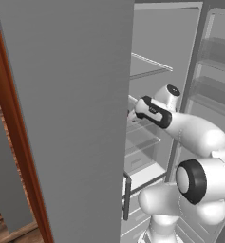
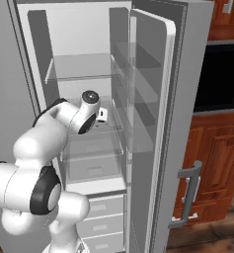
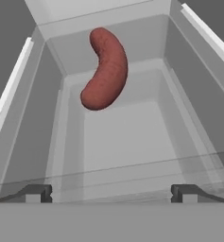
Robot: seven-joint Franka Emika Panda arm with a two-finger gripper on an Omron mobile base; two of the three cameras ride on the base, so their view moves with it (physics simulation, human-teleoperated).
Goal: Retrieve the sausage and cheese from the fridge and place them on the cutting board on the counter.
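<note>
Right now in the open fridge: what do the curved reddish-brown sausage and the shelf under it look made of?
The curved reddish-brown sausage: soft meat in a smooth matte casing, judging by even colour, rounded ends and no sharp highlights. The clear shelf beneath it: probably glass or clear plastic, since the white-grey compartment below shows through it and its front edge reads as a thin pale line.

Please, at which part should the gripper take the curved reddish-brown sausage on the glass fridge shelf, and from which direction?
Probably at the middle of the curved reddish-brown sausage, coming down from above, tilted forward into the fridge. It lies lengthwise away from the camera, bent like a bean, so the open gripper can put one finger on each long side. The middle is thick and lies between the rounded ends, so it should slip less.
</note>
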